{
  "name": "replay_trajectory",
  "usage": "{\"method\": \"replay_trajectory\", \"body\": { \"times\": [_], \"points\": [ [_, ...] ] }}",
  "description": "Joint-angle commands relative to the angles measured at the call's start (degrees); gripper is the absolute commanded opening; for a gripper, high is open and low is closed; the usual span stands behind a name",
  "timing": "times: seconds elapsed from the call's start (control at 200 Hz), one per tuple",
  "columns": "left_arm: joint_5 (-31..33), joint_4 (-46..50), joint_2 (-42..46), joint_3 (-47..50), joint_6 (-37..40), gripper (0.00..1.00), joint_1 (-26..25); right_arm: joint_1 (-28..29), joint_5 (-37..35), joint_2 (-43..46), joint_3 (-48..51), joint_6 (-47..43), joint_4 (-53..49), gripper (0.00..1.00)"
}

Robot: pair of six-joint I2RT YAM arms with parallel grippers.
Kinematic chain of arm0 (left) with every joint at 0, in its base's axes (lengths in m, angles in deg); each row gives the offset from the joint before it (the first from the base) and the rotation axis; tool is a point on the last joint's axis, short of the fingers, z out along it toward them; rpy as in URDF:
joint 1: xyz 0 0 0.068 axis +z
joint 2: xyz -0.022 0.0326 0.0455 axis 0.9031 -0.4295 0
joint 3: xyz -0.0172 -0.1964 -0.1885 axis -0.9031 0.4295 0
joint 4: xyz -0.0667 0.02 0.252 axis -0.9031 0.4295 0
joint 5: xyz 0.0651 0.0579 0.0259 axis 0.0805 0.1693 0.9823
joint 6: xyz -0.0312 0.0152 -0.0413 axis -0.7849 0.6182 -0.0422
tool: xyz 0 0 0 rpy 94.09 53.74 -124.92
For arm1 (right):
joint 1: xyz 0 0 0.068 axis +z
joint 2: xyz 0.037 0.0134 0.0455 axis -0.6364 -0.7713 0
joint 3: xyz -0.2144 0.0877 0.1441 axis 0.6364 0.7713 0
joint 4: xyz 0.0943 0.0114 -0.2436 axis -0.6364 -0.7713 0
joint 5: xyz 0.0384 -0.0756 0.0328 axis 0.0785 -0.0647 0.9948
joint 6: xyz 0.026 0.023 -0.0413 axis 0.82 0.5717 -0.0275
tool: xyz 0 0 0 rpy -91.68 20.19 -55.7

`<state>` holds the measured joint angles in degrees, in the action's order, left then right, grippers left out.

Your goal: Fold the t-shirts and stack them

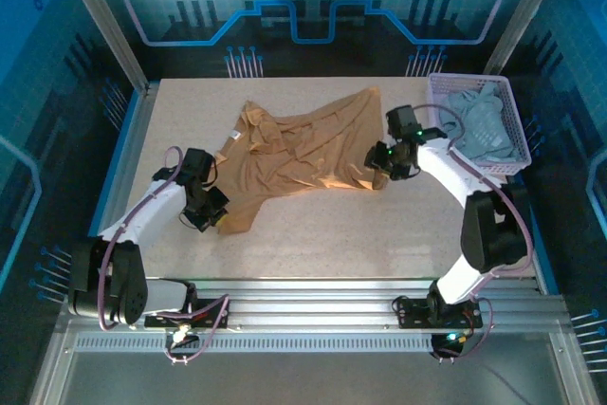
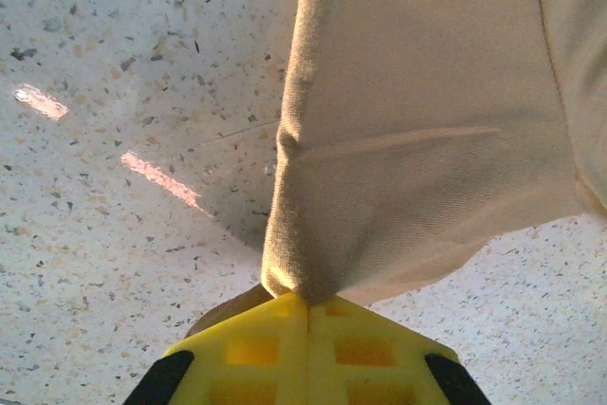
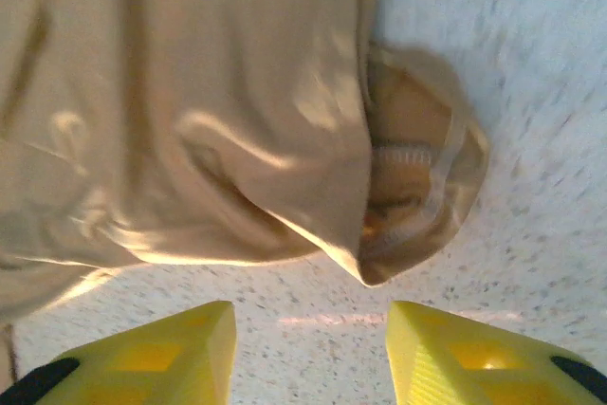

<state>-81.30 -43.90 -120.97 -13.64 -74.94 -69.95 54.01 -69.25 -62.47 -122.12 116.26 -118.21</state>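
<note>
A tan t-shirt lies crumpled and spread across the middle of the table. My left gripper is shut on the tan t-shirt's near left corner, the cloth pinched between the yellow fingers. My right gripper stands open just off the shirt's right edge; a folded corner of the tan t-shirt lies a little beyond its yellow fingertips, with bare table between them. A pale grey-blue t-shirt lies bunched in the basket.
The lavender mesh basket stands at the table's far right corner. Speckled tabletop stretches in front of the shirt toward the arm bases. Frame posts rise at the back corners.
</note>
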Motion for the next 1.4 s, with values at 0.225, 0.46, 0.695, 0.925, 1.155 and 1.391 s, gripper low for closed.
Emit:
{"method": "replay_trajectory", "body": {
  "times": [0.225, 0.46, 0.695, 0.925, 1.155, 1.391],
  "points": [
    [-1.1, -0.5, -1.2, -0.3, 1.4, 0.0, 0.6, -0.3, 4.1, -8.5, -0.5, -0.2, 6.5, 0.4],
    [-0.5, 0.5, -0.7, -0.4, 1.7, 0.0, 0.6, -0.4, 1.3, -9.6, -1.1, -0.3, 5.4, 0.14],
    [4.3, 3.5, 1.0, -1.0, 2.9, 0.0, 0.6, 0.3, -4.0, 0.5, -5.3, 0.3, -1.6, 0.0],
    [8.7, 5.2, 3.2, -1.7, 2.7, 0.0, 1.1, 0.4, -6.3, 7.7, -9.1, 1.9, -11.1, 0.0],
    [10.0, 3.9, 3.4, -2.5, 2.2, 0.0, 1.5, -0.5, -6.3, 6.6, -12.3, 4.7, -16.9, 0.0],
    [9.9, 0.9, -1.0, -4.9, 1.2, 0.0, 1.5, -3.7, -5.6, -6.1, -17.7, 1.6, -13.5, 0.0]
  ]
}}
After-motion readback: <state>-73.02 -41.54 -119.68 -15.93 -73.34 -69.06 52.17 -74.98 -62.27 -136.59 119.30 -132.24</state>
